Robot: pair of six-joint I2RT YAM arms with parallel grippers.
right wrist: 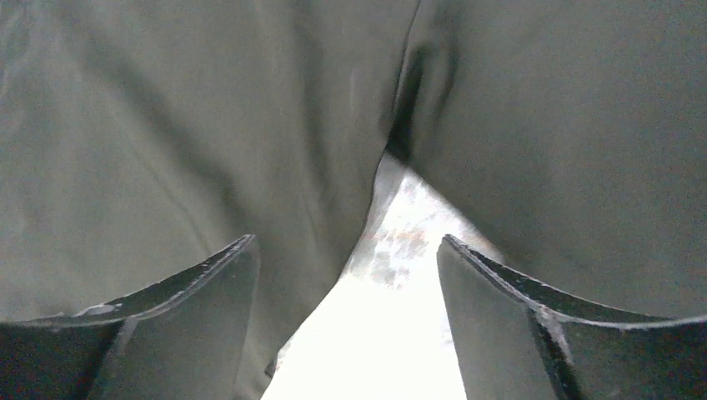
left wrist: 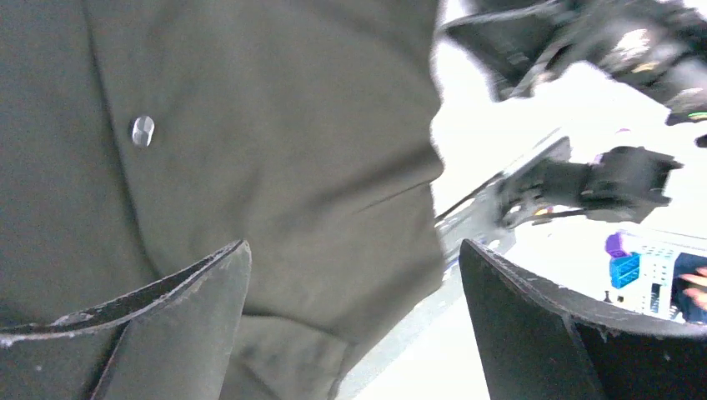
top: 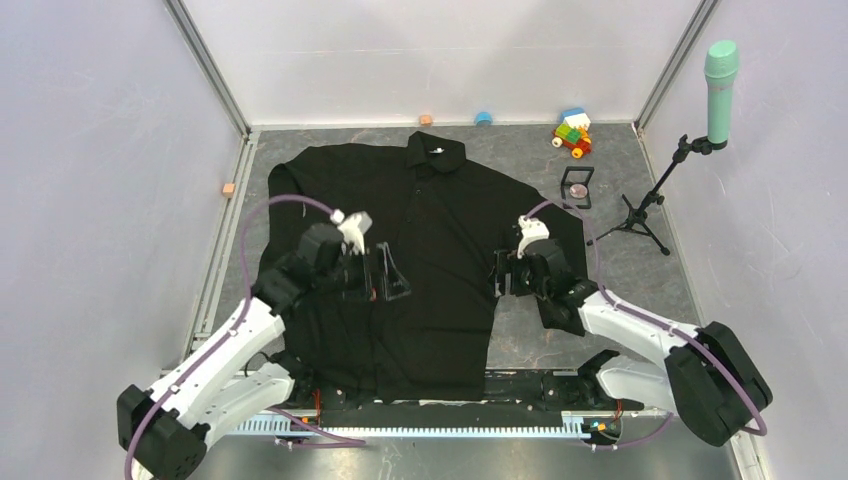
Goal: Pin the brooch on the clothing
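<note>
Left pincer [top: 388, 275] and right pincer [top: 505, 275] hang spread above the clothing [top: 440, 210]. Next, the right should pinch the brooch [top: 577, 189] squarely by its rim

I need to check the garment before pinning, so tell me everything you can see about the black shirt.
The black shirt looks like soft cloth, spread front up on the grey table. Its collar, with a small white label inside, lies at the far side; a pale button shows on the front. Both claws are open: the left claw over its left half, the right claw at its right edge, where a fold parts body and sleeve. Contact is unclear.
</note>
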